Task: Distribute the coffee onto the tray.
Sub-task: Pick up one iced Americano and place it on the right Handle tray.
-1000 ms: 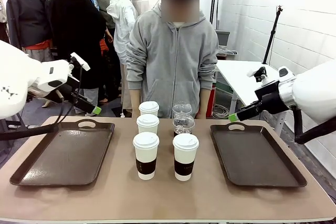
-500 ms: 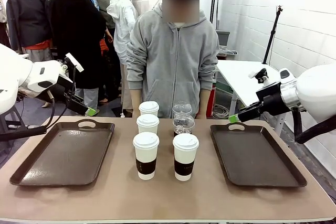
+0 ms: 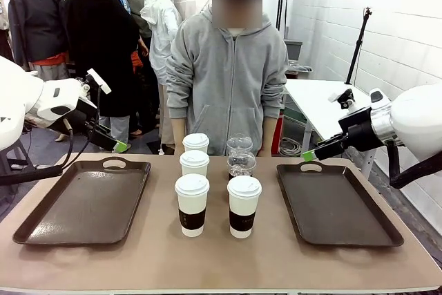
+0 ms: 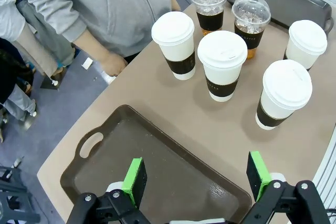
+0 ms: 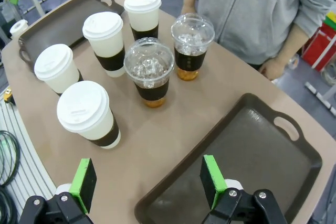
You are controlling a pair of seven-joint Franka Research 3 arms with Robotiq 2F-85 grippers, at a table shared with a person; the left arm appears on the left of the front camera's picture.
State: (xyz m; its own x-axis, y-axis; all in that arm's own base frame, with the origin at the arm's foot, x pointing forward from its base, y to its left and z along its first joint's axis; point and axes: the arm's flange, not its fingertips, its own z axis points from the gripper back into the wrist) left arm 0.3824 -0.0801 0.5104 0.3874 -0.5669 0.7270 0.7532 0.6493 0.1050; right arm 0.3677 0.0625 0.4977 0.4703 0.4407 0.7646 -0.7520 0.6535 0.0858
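Four white lidded cups with brown sleeves (image 3: 192,204) stand mid-table, with two clear dome-lidded cups of amber drink (image 3: 242,165) behind the right front one. In the left wrist view the white cups (image 4: 222,64) and clear cups (image 4: 251,17) lie beyond the brown tray (image 4: 157,171). My left gripper (image 4: 197,178) hangs open and empty above that tray. In the front view it (image 3: 119,147) is over the left tray's (image 3: 83,202) far edge. My right gripper (image 5: 148,179) is open and empty, between a white cup (image 5: 86,114) and the right tray (image 5: 247,161).
A person in a grey hoodie stands at the far side, hands (image 4: 113,64) hanging below the table edge. The right gripper (image 3: 307,155) hovers above the right tray's (image 3: 338,202) far handle. A white side table (image 3: 318,105) stands back right.
My left arm has drawn back a little to the left, its gripper now slightly farther from the cups. The right arm has barely shifted. The cups have not moved.
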